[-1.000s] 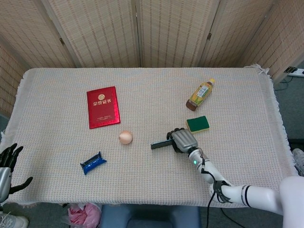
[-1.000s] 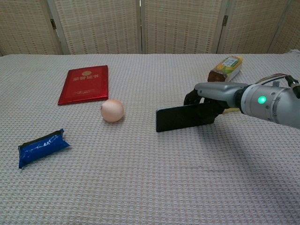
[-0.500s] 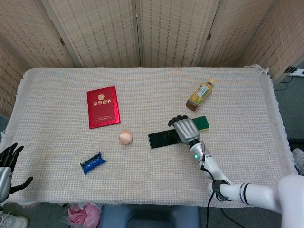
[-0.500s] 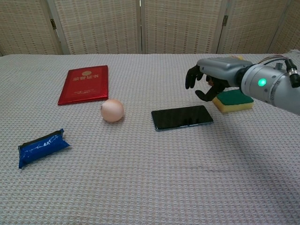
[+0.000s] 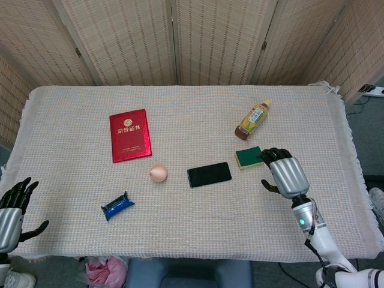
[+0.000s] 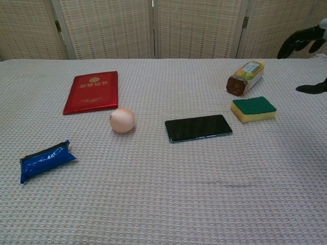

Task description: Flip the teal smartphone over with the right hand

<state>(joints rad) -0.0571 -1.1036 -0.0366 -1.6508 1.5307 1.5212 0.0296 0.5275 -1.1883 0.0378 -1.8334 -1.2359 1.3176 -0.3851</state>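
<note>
The smartphone lies flat on the cloth near the table's middle, its dark glossy face up, with nothing touching it. My right hand hangs above the table to the phone's right, past the sponge, fingers apart and empty. In the chest view only its dark fingertips show at the top right corner. My left hand stays off the table's front left corner, open and holding nothing.
A green and yellow sponge sits just right of the phone. Behind it lies a tea bottle. An onion, a blue packet and a red booklet are to the left.
The right hand let the phone drop flat from standing on edge, then drew back to the right and up, away from it. The left hand barely shifted.
</note>
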